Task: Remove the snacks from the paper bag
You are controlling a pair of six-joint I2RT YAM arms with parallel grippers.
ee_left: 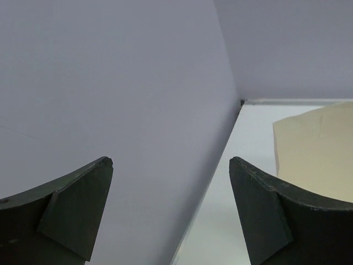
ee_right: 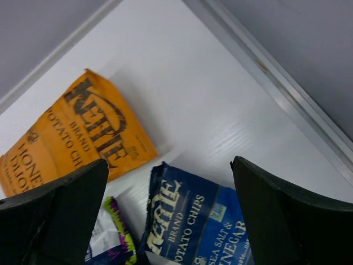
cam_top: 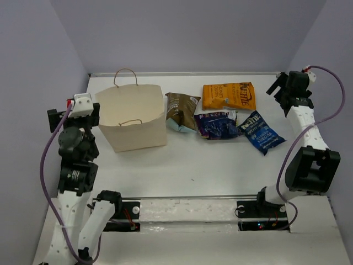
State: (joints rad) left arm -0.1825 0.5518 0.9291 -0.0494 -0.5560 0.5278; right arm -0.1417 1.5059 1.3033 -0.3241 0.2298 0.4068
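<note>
left arm (cam_top: 77, 149): black joints, white links | right arm (cam_top: 309, 130): same colours | cables (cam_top: 45, 165): purple, one per arm | left pincer (ee_left: 171, 160): dark wedge fingers

Matt paper, shiny packets
My right hand (ee_right: 169, 162) is matt dark plastic; the paper bag (cam_top: 135, 118) dull cream paper; the snacks (cam_top: 229, 95) crinkly glossy film.
</note>
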